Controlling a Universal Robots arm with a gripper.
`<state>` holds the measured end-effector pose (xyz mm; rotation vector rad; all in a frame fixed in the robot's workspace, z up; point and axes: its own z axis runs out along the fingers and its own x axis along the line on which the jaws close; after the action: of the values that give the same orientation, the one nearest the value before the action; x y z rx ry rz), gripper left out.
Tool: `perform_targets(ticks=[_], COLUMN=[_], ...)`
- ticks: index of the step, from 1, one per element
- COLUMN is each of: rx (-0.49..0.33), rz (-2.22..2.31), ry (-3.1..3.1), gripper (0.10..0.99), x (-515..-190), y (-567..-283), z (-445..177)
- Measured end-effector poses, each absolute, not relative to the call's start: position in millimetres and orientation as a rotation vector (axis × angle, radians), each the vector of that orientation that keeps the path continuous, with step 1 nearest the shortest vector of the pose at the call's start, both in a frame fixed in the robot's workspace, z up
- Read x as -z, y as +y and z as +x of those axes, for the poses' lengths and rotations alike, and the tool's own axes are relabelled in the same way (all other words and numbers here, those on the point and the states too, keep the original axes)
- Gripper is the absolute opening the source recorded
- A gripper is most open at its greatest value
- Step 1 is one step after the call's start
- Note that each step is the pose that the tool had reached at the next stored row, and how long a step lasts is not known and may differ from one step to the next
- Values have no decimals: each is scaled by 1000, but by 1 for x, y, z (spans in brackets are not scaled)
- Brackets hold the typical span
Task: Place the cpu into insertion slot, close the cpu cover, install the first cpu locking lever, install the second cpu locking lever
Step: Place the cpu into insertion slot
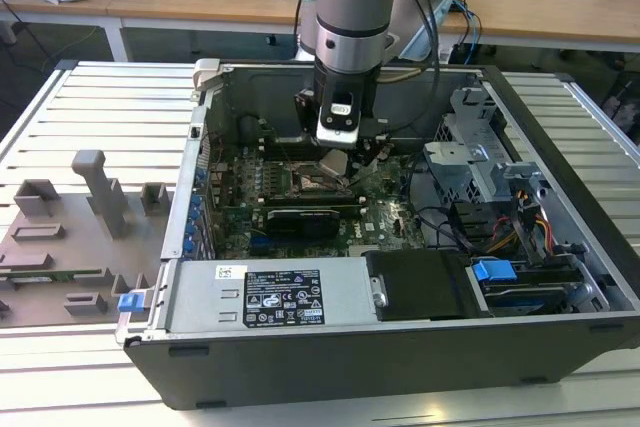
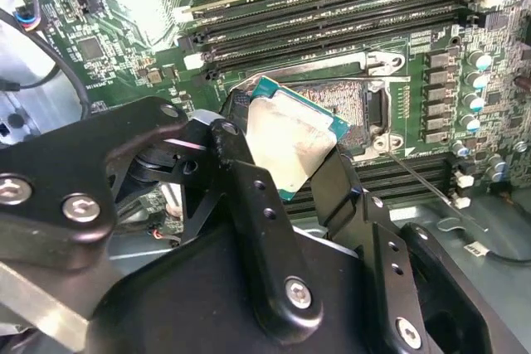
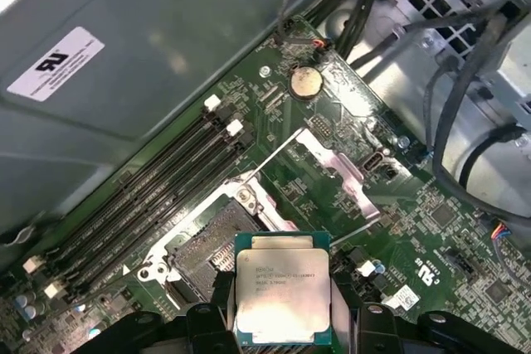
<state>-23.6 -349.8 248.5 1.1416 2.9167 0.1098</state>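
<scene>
My gripper (image 1: 336,159) hangs inside the open computer case, shut on the cpu (image 1: 335,162). The cpu (image 3: 282,292) is a silver square with a green rim, gripped by its edges between two black fingers (image 2: 242,184) and tilted. It hovers just above and beside the insertion slot (image 3: 207,248), apart from it. The slot's pin-grid recess (image 2: 353,105) lies uncovered. The cpu cover (image 3: 336,170) is swung open, away from the slot. A thin locking lever (image 2: 419,178) sticks out free next to the slot.
Long memory slots (image 2: 332,18) run along both sides of the slot. A black graphics card (image 1: 300,219), the power supply (image 1: 285,297), loose cables (image 1: 450,222) and the drive cage (image 1: 490,162) crowd the case. A grey fixture plate (image 1: 70,237) lies at the exterior view's left.
</scene>
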Motion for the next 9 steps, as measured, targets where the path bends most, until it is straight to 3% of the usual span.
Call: perform_targets(ticks=[9], rx=[-109], rz=[1261], ry=[2864], gripper=[541], x=[-248], y=[-350], z=[-24])
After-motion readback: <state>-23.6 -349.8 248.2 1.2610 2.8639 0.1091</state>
